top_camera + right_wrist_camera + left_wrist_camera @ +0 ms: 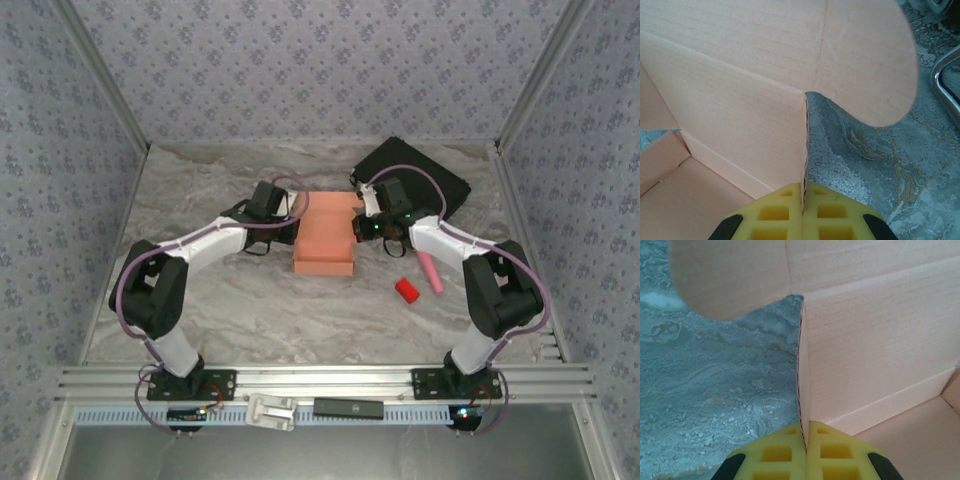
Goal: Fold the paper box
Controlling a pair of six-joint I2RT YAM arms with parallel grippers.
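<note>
The left claw was clenched on the near edge of one upright wall of the paper box, its pads cut off at the bottom of the wrist view. The right claw gripped the opposite wall likewise. Beyond it, the black case lay partly hidden by the arm.

We are seeing white links, black joints and purple cables. We are noting yellow pocketed pads on the left gripper and right gripper.
</note>
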